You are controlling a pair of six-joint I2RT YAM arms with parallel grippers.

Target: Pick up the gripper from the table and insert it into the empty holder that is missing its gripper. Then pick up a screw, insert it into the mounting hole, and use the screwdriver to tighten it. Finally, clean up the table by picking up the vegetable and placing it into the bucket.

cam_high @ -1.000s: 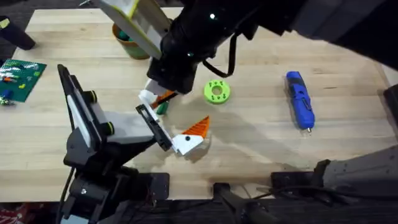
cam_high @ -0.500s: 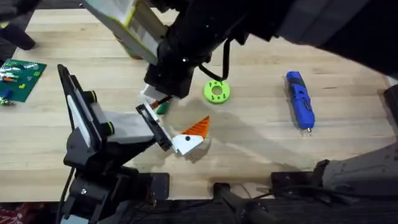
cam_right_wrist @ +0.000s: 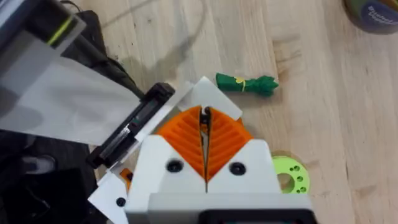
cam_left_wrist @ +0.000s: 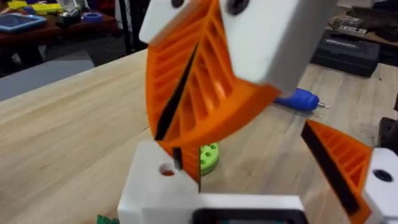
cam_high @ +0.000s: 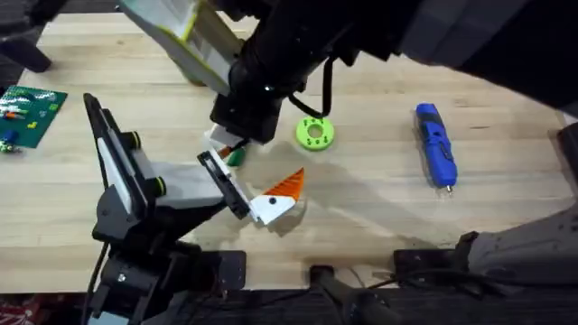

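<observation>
My right gripper (cam_high: pixel 233 140) (cam_right_wrist: pixel 204 113) (cam_left_wrist: pixel 176 149) reaches across, shut on a dark screw over the gripper (cam_high: pixel 215 142) (cam_right_wrist: pixel 205 93) (cam_left_wrist: pixel 161 177), a white wedge with one hole. The wedge sits at the far end of the holder (cam_high: pixel 223 183) (cam_right_wrist: pixel 130 127), the black bracket ending my left arm. My left gripper (cam_high: pixel 257 167) is open, its one orange-and-white finger (cam_high: pixel 278 196) (cam_left_wrist: pixel 348 168) at the bracket's near end. The green vegetable (cam_high: pixel 235 157) (cam_right_wrist: pixel 245 83) lies just beside the wedge. The blue screwdriver (cam_high: pixel 435 144) (cam_left_wrist: pixel 301 99) lies at the right. The bucket (cam_right_wrist: pixel 373 12) is past the vegetable. The screw can just be made out.
A lime-green disc with holes (cam_high: pixel 314 134) (cam_right_wrist: pixel 289 177) (cam_left_wrist: pixel 208 158) lies right of the grippers. A green board (cam_high: pixel 29 113) sits at the table's left edge. A pale blurred part (cam_high: pixel 185 36) hangs high over the back left. Bare wood lies between disc and screwdriver.
The right arm and the pale part above it shifted slightly left, now covering the bucket in the overhead view. The wedge stays at the bracket's far end.
</observation>
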